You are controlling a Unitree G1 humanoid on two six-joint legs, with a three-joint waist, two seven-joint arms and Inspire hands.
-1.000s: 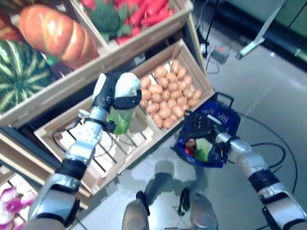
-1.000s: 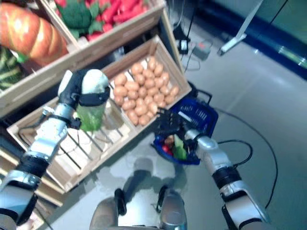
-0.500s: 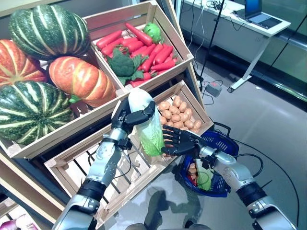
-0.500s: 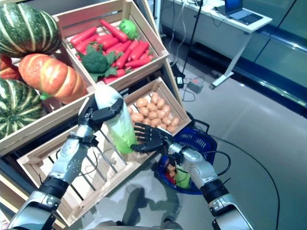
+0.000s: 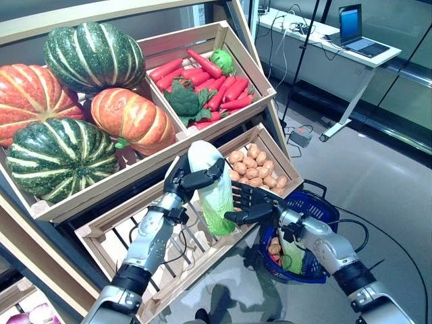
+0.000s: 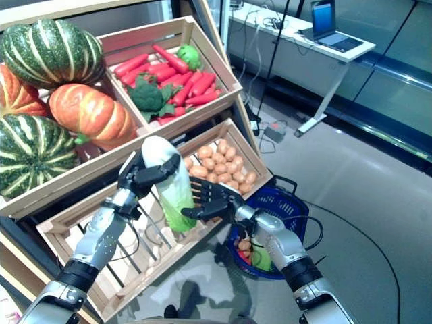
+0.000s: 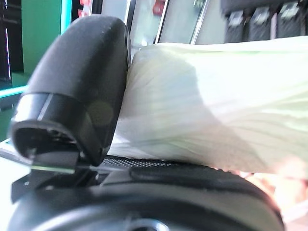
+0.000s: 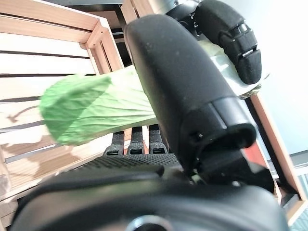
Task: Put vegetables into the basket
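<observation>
Your left hand [image 5: 181, 183] has its fingers curled round the white top of the soft, leafy cabbage [image 5: 212, 191] above the crate [image 5: 115, 233], your right hand [image 5: 251, 204] waits open beside it, so hold the firm stalk, not the floppy leaves.

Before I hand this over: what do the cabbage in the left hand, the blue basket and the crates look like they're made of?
Cabbage: soft-looking crinkled leaf, matte, white base fading to green; could be a fabric or plastic replica. It is gripped by the left robot hand, with the right robot hand beside it. Blue basket: probably moulded plastic, judging by its slotted wall. Crates: pale unfinished wood, with visible slats.
</observation>
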